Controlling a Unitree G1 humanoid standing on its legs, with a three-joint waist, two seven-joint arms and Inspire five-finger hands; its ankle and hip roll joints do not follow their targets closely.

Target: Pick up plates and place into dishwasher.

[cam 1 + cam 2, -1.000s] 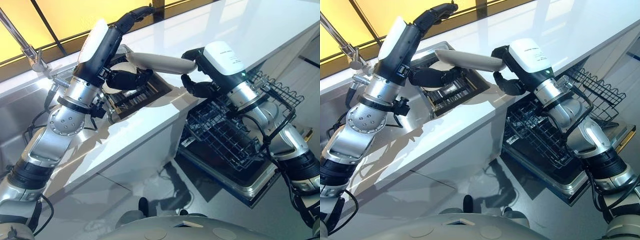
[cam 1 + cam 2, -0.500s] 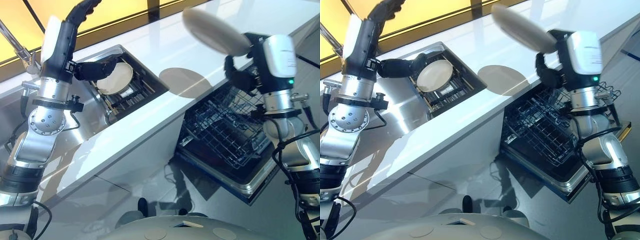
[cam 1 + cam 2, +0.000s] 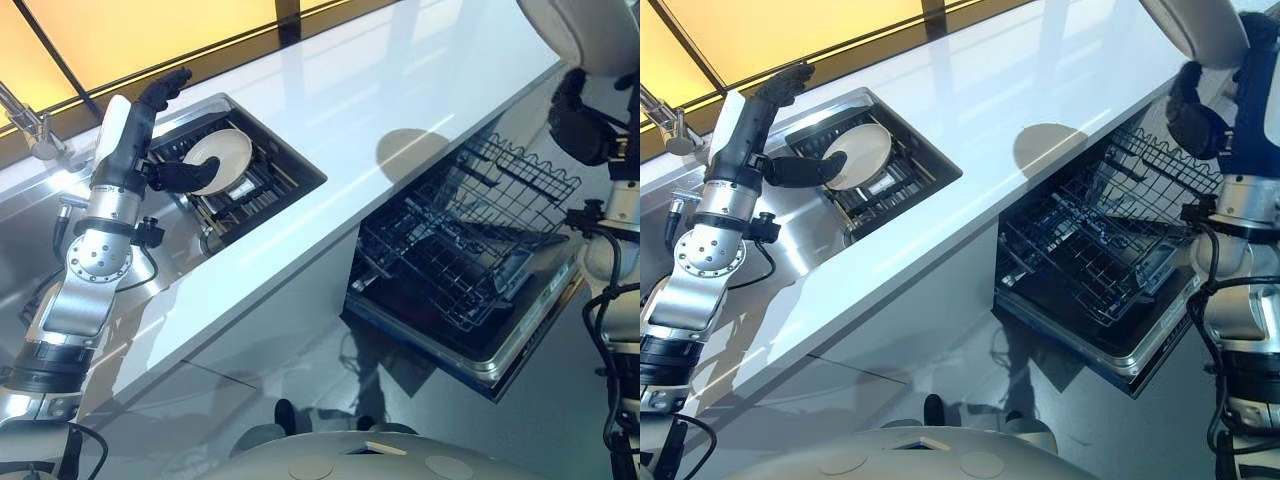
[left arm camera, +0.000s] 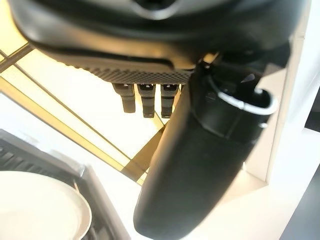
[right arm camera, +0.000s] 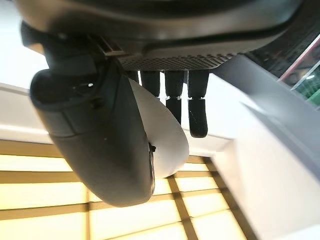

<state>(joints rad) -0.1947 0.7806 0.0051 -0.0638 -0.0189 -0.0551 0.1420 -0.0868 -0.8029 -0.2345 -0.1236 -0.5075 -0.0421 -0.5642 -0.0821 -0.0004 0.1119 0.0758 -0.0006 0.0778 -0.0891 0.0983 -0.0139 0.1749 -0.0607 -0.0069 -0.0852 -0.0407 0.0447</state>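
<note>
- Your right hand point(image 3: 1196, 98) is up high over the open dishwasher, thumb and fingers pinched on the rim of a white plate point(image 3: 1195, 27); the right wrist view shows the plate point(image 5: 162, 135) caught between the thumb and the row of fingers.
- Treat that plate as stiff, smooth and breakable. I'd judge it slippery in a rim pinch, and with only the edge held it can swing, so keep it steady on the way down.
- The rim is the sensible place to hold it, since that leaves the plate's body free to slide between the rack's wires.
- The dishwasher rack point(image 3: 470, 235) is pulled out on the lowered door point(image 3: 510, 345) and I see no dishes in it: bare dark wire, with slots open for the plate.
- Your left hand point(image 3: 178, 172) is at the sink rack point(image 3: 262, 190), open, fingers pointing past a second plate point(image 3: 222, 158) that leans there on its edge. The fingers have not closed on it.
- That sink rack, set into the white counter point(image 3: 330, 110), holds just this one plate as far as I can see.
- A tap point(image 3: 28, 125) stands just past the sink.
</note>
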